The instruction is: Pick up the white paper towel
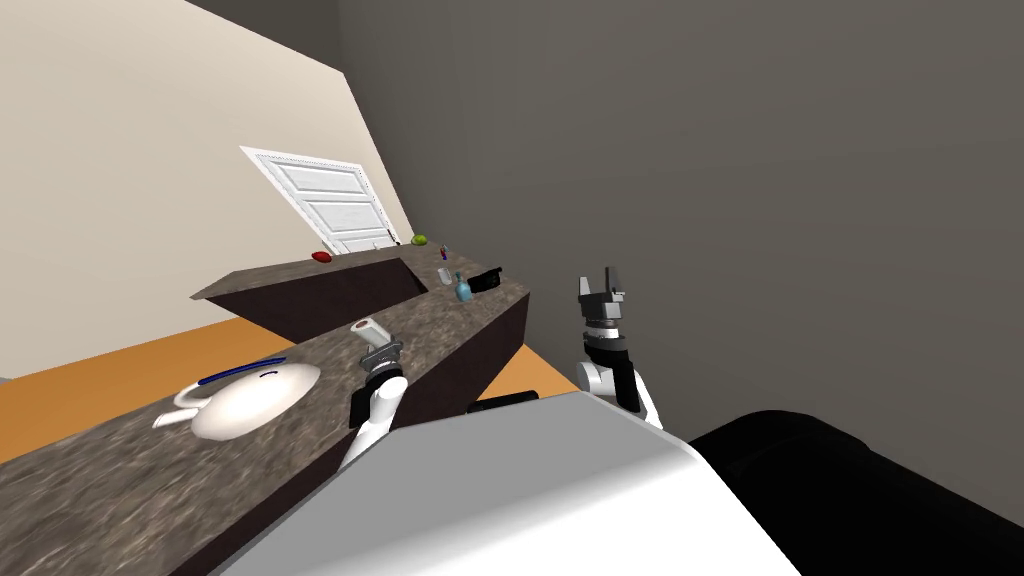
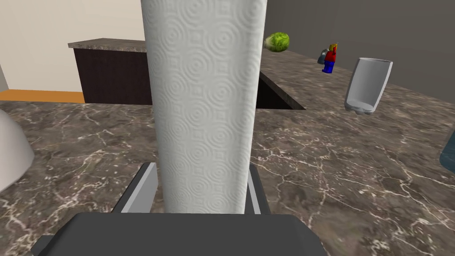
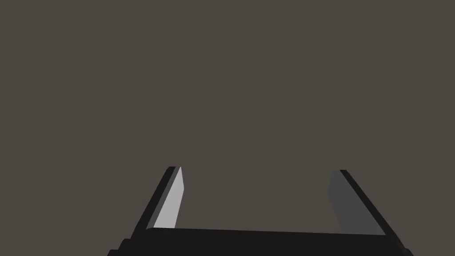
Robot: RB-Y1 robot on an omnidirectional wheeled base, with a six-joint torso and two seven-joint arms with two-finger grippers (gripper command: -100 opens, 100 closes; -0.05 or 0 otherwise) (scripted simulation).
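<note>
White ring-embossed paper towel [image 2: 204, 106]

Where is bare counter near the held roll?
Bare dark brown marbled countertop lies between the white embossed paper towel roll, clamped in the left end effector, and the pale grey tapered cup; also between roll and white domed object. Crowded beyond: cup, red-and-blue toy figure, green leafy ball.

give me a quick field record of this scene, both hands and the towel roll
left hand: shut on paper towel roll, fingers pressing its sides
right hand: open, raised beside the counter's end, holding nothing
surface: dark marbled counter
beyond the roll: white cup, green vegetable, red and blue toy figure
lift: cannot tell if roll is clear of counter
</note>
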